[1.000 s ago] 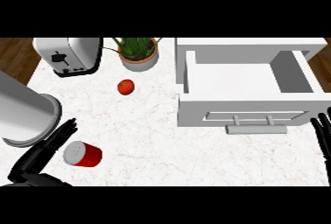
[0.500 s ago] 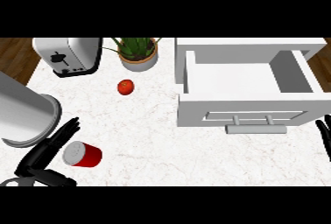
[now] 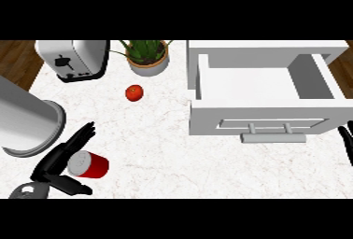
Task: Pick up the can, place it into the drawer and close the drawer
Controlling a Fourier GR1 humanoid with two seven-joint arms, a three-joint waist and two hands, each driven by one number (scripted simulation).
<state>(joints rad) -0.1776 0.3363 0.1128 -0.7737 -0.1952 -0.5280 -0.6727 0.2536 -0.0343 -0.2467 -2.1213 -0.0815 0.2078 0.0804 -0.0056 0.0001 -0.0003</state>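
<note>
The red can (image 3: 89, 165) with a pale lid stands on the white marble counter at the lower left. My left hand (image 3: 56, 161) lies against its left side, fingers (image 3: 78, 139) straight along it and the thumb (image 3: 71, 185) stretched out below it; the hand is open. The white drawer (image 3: 228, 113) is pulled out at the upper right, its inside bare, its bar handle (image 3: 272, 137) facing me. Only the straight fingers of my right hand (image 3: 346, 142) show at the right edge, beside the drawer front.
A silver toaster (image 3: 72, 59) and a potted plant (image 3: 146, 55) stand at the back. A small red fruit (image 3: 134, 92) lies mid-counter. A large metal cylinder (image 3: 24, 119) stands at the left, close behind my left hand.
My left hand has closed in on the can, the thumb swinging under it. My right hand has slid rightward, almost out of view.
</note>
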